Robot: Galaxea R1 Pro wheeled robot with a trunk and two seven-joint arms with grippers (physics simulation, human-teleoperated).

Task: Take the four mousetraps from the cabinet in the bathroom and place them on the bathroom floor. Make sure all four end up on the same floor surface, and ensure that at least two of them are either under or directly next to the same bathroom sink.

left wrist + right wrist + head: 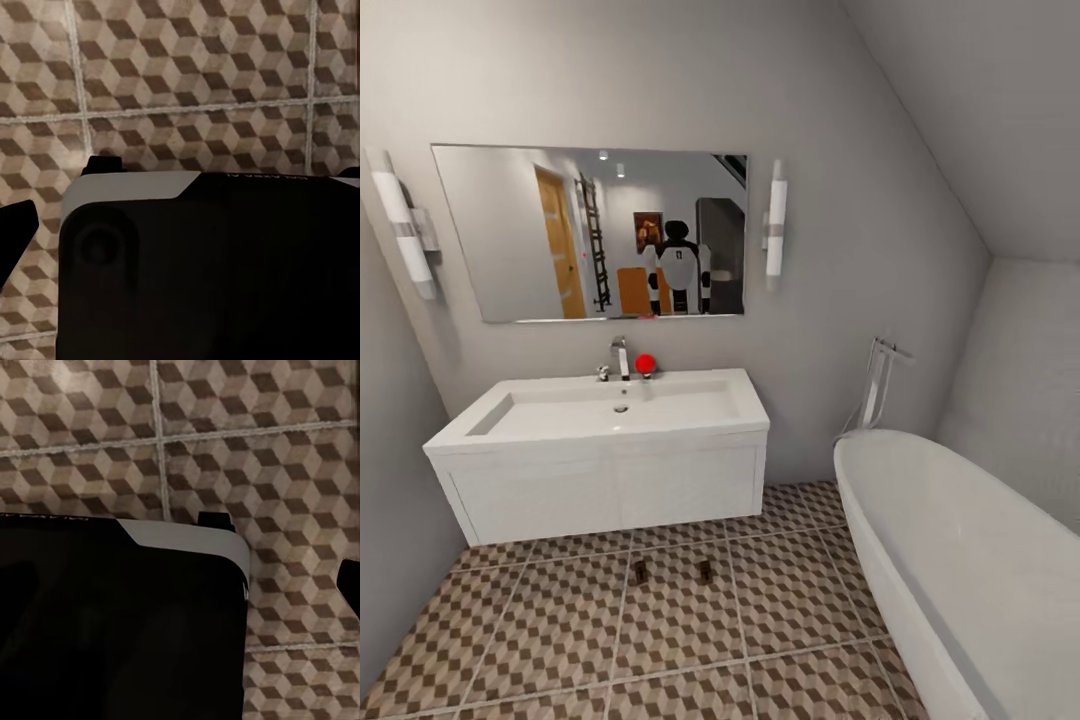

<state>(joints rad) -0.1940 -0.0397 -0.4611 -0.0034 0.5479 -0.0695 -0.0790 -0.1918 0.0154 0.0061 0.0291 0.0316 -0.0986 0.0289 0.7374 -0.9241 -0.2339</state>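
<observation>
Below sink (600,420), two mousetraps (672,572), floor (560,630)

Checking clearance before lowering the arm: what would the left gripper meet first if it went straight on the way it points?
Probably the robot's own base: its black top lies straight ahead, with nothing between, though depth is unclear.
</observation>
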